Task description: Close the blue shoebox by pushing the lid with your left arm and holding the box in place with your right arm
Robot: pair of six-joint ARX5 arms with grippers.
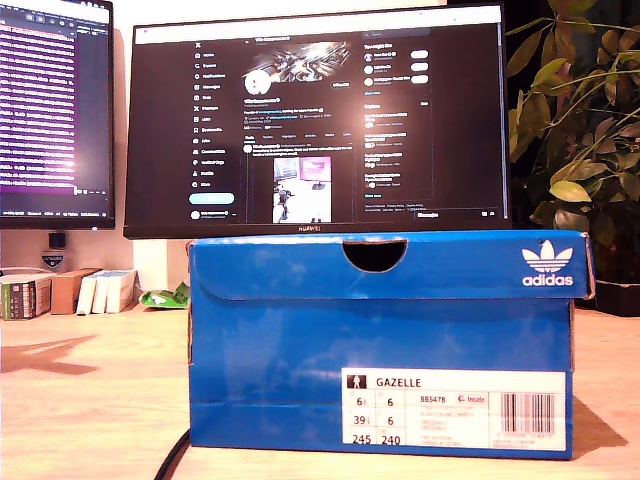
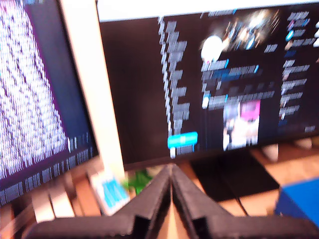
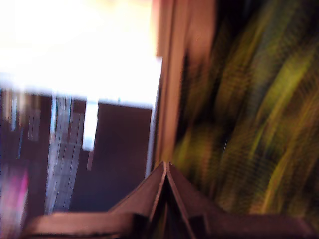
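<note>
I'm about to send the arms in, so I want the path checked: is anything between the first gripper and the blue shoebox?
Nothing visible. My first gripper points at the monitor; only bare table shows before the blue shoebox.

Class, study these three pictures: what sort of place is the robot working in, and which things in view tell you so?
Most likely a home office or computer desk. Two monitors stand at the back of a wooden desktop, a leafy houseplant sits at the exterior view's right, and a blue Adidas shoebox rests in front.
</note>
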